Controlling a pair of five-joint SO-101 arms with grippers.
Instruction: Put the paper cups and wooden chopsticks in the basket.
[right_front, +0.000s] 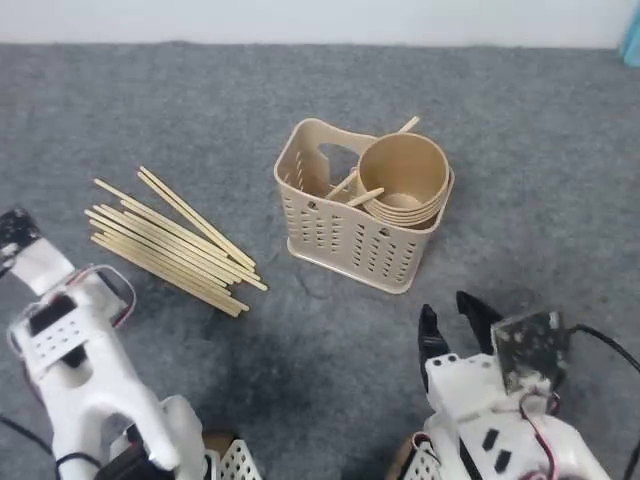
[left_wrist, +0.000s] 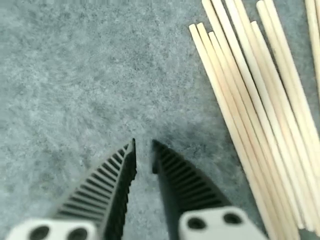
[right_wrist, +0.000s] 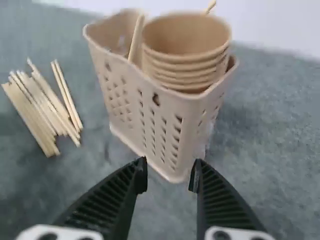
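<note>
No writing to read.
The basket (right_front: 350, 240), the paper cups (right_front: 405, 170) and the wooden chopsticks (right_front: 170, 240) are plain; any print on an arm's circuit board (right_front: 527, 345) is too small to tell.

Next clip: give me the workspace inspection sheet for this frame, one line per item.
Surface: grey carpet-like mat, no spills visible.
Job's things: basket upright; stacked paper cups nested inside it with a few chopsticks; loose chopstick pile lying on the mat, apart from the basket.
Clutter: nothing seen.
Pincers: left pincer slightly open, empty, beside the pile's ends; right pincer open, empty, facing the basket.
Cables: black cable beside the right arm; red wires on the left arm.
Surroundings: pale wall beyond the mat; teal object at the far edge.
</note>
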